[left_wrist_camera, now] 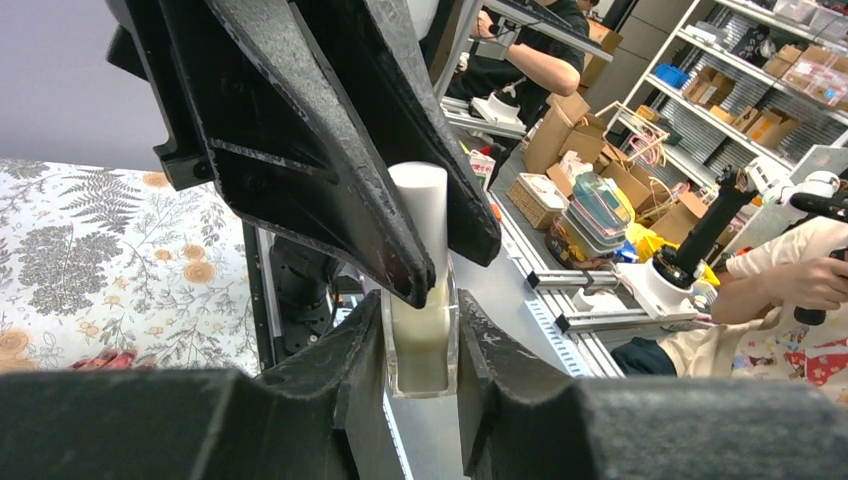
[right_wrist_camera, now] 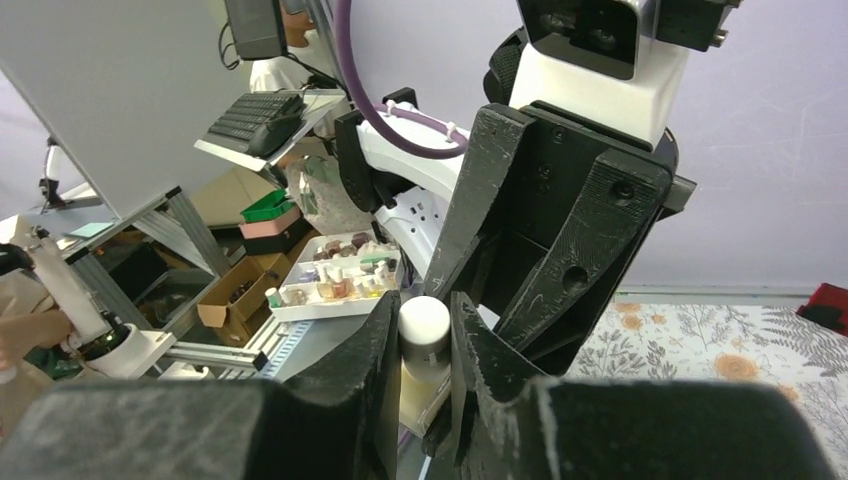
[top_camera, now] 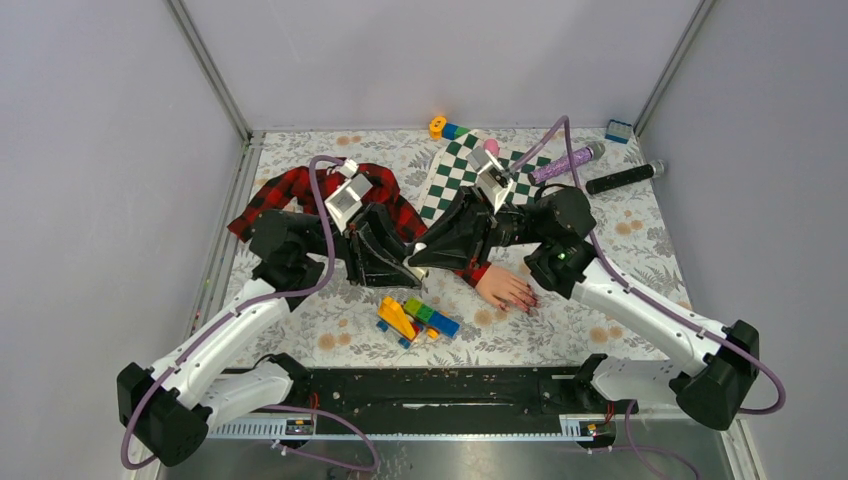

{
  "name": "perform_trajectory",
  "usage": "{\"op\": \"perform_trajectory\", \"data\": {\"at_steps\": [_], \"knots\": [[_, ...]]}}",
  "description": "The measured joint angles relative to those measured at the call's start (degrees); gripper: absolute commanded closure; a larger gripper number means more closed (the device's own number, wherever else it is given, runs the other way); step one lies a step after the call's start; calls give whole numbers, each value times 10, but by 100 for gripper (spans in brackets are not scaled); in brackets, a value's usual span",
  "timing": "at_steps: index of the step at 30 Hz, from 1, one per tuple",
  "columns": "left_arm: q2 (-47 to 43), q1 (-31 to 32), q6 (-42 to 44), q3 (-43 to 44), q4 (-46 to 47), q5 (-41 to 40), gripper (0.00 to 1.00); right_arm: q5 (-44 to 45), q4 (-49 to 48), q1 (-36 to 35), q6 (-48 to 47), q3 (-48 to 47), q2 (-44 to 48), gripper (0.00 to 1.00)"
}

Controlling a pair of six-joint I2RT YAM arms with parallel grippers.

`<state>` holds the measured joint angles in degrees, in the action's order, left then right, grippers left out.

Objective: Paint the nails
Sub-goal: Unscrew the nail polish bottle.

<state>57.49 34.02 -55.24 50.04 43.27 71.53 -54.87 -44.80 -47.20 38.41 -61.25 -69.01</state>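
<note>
A small clear bottle (left_wrist_camera: 421,345) of pale liquid sits upright between my left gripper's (left_wrist_camera: 420,350) two black fingers, which are shut on its body. Its white cap (right_wrist_camera: 424,322) is pinched by my right gripper (right_wrist_camera: 424,335), which reaches it from the side. In the top view both grippers meet tip to tip, the left gripper (top_camera: 398,262) and the right gripper (top_camera: 422,256), and they partly hide the bottle. The pale pink mannequin hand (top_camera: 503,287) lies just right of them, its dark-red nails (top_camera: 530,300) pointing to the right. Its plaid sleeve (top_camera: 292,190) runs off to the back left.
Coloured toy bricks (top_camera: 414,318) lie in front of the grippers. A green-white checkered cloth (top_camera: 458,166), a purple microphone (top_camera: 566,162), a black microphone (top_camera: 622,178) and small blocks (top_camera: 444,128) sit at the back. A floral cloth (top_camera: 640,240) covers the table.
</note>
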Motion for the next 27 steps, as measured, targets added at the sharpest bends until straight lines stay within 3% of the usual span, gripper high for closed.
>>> {"op": "perform_trajectory", "data": {"at_steps": [1, 3, 5, 7, 10, 14, 20, 27], "knots": [[0, 0, 6, 0, -6, -1, 100, 4, 12, 0, -6, -1, 2, 51], [-4, 0, 40, 0, -43, -8, 100, 20, 55, 3, -20, -2, 14, 21], [-15, -2, 118, 5, -127, -22, 100, 46, 102, 7, -32, 0, 40, 6], [-24, -2, 198, 19, -225, -49, 100, 85, 138, 12, -46, 5, 76, 2], [-38, 3, 293, 42, -332, -96, 100, 158, 189, 21, -70, 9, 131, 1], [-57, 6, 361, 44, -403, -156, 100, 262, 237, 22, -83, 10, 160, 10], [-60, 9, 396, 44, -455, -249, 100, 412, 284, 14, -67, 34, 146, 22], [-60, 9, 409, 44, -497, -356, 100, 572, 356, -90, -78, 25, 98, 37]]}}
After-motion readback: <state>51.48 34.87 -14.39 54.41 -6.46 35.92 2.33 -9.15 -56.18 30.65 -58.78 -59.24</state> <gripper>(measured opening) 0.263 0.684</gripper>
